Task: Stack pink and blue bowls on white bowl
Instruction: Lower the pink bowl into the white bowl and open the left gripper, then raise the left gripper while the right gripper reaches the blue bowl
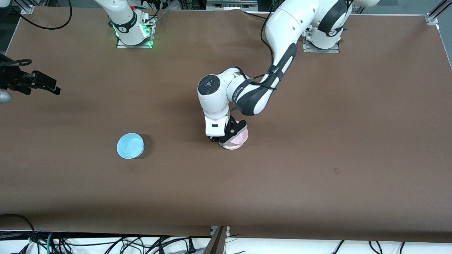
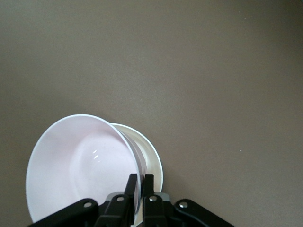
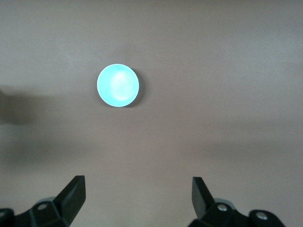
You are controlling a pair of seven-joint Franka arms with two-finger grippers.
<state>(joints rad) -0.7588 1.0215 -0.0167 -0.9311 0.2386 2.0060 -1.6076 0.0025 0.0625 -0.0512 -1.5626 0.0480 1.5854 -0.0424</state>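
Observation:
The pale pink bowl (image 1: 241, 137) is tilted, its lower side resting in the cream-white bowl (image 1: 231, 147) near the table's middle. My left gripper (image 1: 226, 138) is shut on the pink bowl's rim, one finger inside and one outside. In the left wrist view the gripper (image 2: 138, 182) pinches the pink bowl (image 2: 80, 161), with the white bowl (image 2: 152, 158) showing under it. The light blue bowl (image 1: 130, 145) stands alone toward the right arm's end. My right gripper (image 1: 52, 86) waits open and empty, high above that end of the table; its wrist view (image 3: 138, 189) shows the blue bowl (image 3: 118, 85) far below.
The brown table (image 1: 317, 148) holds only the three bowls. The arm bases (image 1: 134, 31) stand along the edge farthest from the front camera. Cables (image 1: 106, 243) hang below the table's nearest edge.

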